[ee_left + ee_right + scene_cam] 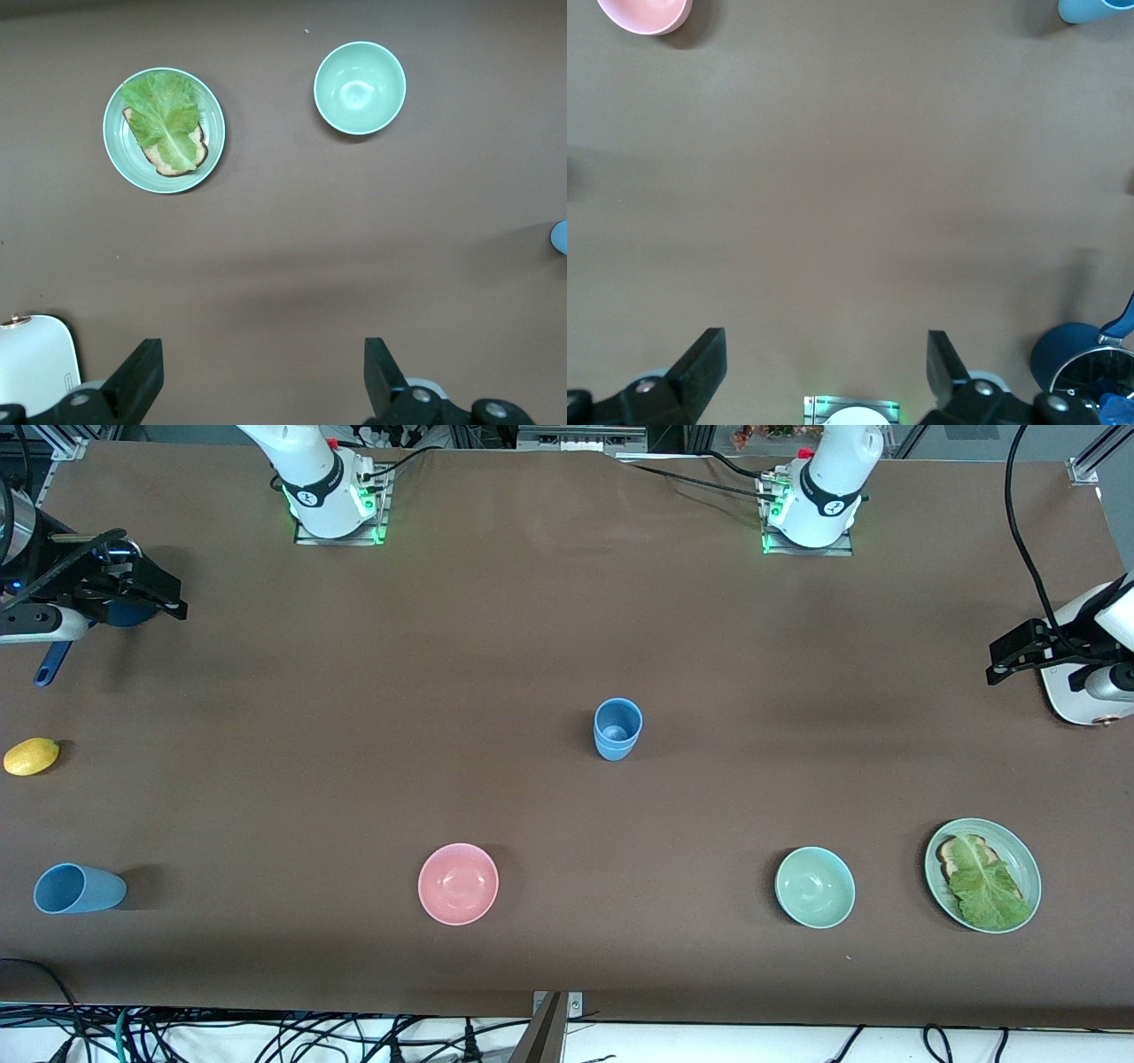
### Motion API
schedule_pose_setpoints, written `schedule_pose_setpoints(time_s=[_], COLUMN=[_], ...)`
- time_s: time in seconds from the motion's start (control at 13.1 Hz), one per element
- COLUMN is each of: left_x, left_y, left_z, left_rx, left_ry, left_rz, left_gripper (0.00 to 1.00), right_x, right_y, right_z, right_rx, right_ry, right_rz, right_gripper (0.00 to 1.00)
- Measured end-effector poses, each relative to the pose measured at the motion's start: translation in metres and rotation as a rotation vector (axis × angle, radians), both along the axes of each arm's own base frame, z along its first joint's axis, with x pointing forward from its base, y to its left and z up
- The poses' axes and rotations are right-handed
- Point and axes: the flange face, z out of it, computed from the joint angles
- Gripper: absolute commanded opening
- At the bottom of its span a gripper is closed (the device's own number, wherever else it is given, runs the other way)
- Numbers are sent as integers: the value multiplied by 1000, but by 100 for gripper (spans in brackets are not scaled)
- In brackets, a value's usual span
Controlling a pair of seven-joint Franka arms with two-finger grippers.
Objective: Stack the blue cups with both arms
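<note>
1. While both arms are waiting at the bench ends, the left gripper (1005, 662) and right gripper (164, 593) are standing open and empty.
2. Two nested light-blue plastic tumblers (617, 728) are standing upright mid-bench; a third light-blue plastic tumbler (78, 888) is lying tipped near the right arm's end.
3. They are looking light, stiff and slick, so pinching across the wall near the rim seems best.

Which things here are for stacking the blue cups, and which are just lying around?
For the job: light-blue plastic cups already nested mid-table; light-blue plastic cup lying on its side; open left gripper; open right gripper.

Lying about: pink bowl; green bowl; green plate with lettuce and bread; yellow lemon.
</note>
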Motion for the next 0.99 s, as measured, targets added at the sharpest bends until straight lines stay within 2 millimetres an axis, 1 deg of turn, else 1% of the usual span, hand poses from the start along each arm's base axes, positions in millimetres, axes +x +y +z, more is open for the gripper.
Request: schedule_pose_setpoints(time_s=[0.3, 0.69, 0.99], left_x=[-1, -1, -1], left_y=[0, 0, 0], left_z=[0, 0, 1], left_rx=[0, 0, 0], left_ry=[3, 6, 5], left_rz=[0, 0, 0], left_gripper=[100, 100, 100], right_x=[1, 5, 5], right_y=[0, 0, 1], right_z=[-1, -7, -8], right_rx=[0, 0, 1], right_ry=[2, 10, 8], right_rz=[0, 1, 1], right_gripper=[100, 100, 100])
